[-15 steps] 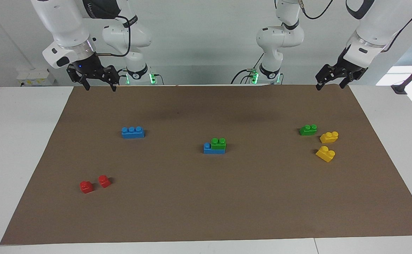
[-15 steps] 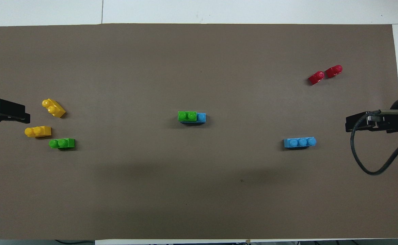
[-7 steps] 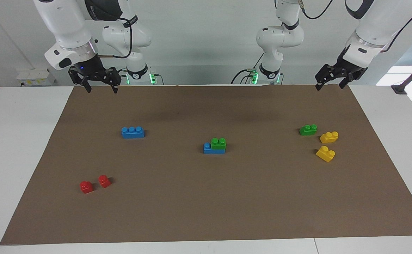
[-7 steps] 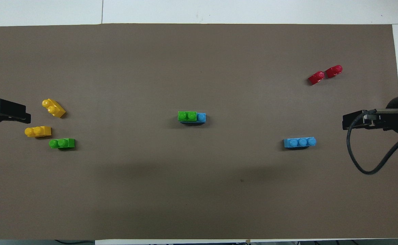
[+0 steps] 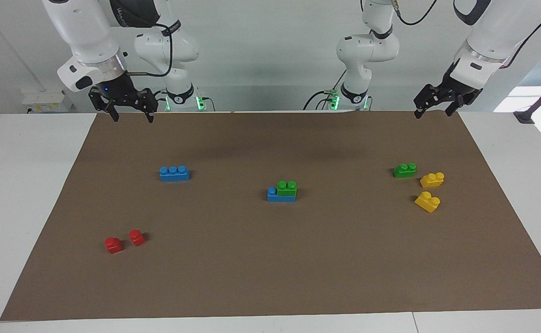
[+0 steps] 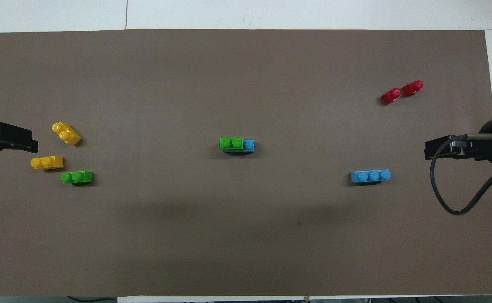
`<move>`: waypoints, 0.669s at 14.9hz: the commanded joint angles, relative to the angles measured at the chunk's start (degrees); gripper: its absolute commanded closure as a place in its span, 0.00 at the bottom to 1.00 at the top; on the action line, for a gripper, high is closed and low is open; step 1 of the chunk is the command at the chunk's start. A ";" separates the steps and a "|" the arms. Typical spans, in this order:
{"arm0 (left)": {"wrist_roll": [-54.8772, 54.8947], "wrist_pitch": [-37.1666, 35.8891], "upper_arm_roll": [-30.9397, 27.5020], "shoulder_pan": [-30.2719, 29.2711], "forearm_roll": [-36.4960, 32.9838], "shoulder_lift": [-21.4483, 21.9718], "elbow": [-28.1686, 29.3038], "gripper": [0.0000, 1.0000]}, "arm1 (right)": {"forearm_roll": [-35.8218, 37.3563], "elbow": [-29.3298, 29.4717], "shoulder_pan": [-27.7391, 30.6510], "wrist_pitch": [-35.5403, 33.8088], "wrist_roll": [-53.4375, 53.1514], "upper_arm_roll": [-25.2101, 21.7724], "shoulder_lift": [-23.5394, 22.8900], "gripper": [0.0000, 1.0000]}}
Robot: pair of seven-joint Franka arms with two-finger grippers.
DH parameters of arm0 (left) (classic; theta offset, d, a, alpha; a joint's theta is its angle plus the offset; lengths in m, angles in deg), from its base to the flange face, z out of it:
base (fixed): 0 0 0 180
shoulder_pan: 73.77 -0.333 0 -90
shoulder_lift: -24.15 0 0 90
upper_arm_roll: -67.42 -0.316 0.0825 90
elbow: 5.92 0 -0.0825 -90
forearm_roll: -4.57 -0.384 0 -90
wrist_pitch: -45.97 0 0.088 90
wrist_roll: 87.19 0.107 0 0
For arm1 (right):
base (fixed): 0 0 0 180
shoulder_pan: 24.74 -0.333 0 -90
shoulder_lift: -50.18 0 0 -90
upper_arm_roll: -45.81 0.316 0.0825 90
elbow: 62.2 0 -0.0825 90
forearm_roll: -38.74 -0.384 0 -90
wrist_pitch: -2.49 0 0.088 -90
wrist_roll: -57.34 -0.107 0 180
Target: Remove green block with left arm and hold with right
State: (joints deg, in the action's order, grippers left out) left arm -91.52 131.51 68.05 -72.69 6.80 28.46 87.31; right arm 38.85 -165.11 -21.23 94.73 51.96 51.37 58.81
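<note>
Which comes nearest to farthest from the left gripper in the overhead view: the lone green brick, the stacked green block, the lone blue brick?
1. Lone green two-stud plastic brick, left arm's end.
2. Green block stacked on a blue brick, mid-table.
3. Lone blue three-stud brick, right arm's end.

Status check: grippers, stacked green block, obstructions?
Left gripper and right gripper both open, raised over the mat's left and right sides. Green block seated on blue brick, untouched. No obstructions.

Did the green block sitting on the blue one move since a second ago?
No. The green block sits on the same end of the blue brick at the middle of the brown mat, just as it did a second ago.
</note>
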 commanded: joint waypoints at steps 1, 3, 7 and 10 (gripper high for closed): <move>-5.04 -0.99 -0.01 0.16 0.67 -0.44 -1.30 0.00 | -1.25 -1.77 0.89 2.06 1.78 0.23 1.39 0.00; -13.64 -0.03 0.43 0.59 1.02 -0.36 -1.13 0.00 | -1.34 -1.77 0.54 2.06 0.91 0.14 1.39 0.00; -34.90 4.27 0.52 4.63 1.11 0.26 1.33 0.00 | -1.43 -2.03 0.10 4.16 -14.36 0.32 1.39 0.00; -51.16 7.52 0.61 8.14 1.11 0.96 3.00 0.00 | -5.88 -4.40 -1.75 8.55 -27.53 0.32 1.65 0.02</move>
State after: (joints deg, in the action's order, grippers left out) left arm -132.63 136.05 69.23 -67.06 7.06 28.42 88.19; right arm 37.14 -166.24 -22.37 100.04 32.87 51.55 58.81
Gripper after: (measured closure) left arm 0.000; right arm 0.000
